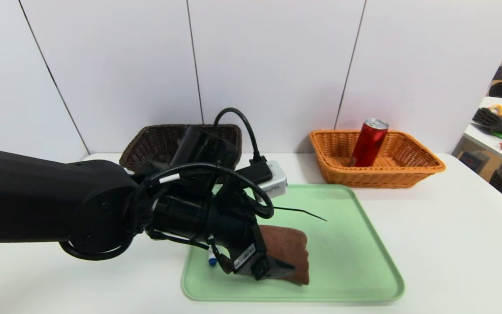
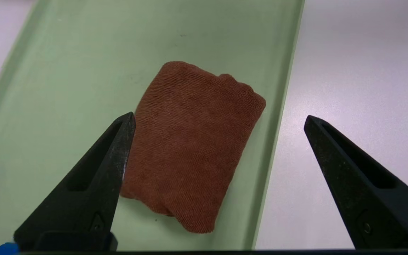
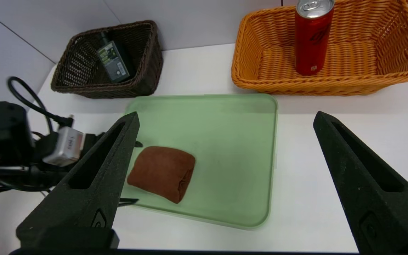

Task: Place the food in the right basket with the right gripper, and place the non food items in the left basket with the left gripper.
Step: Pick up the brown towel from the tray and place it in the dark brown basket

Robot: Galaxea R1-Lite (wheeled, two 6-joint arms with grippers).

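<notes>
Tray (image 1: 347,244), pale green, lies before you on the white surface (image 1: 442,244), and it makes a good landmark for everything else. On it, in the near left part, you have the folded brown towel (image 2: 193,148). The marker (image 1: 212,257), with its blue cap, is also on the tray, near its left edge; your left arm hides part of it in the head view.

Your left gripper (image 2: 219,118) is over the near left part of the tray, above the towel. Its fingers are spread wide, with nothing between them clamped: in the left wrist view one finger comes up at the towel's edge, and whether it touches the cloth you cannot tell. The other finger shows against the white surface past the tray's rim.

Beyond the tray's far left corner you see the dark basket (image 3: 151,60), with the green bottle (image 3: 113,60) lying tilted inside it. Beyond the tray's far right corner sits the orange basket (image 3: 239,67), and the red can (image 3: 312,42) stands in it, leaning a little in the head view.

Your right gripper (image 3: 226,117) hangs off to the right of the tray, its fingers wide apart too and holding nothing.
</notes>
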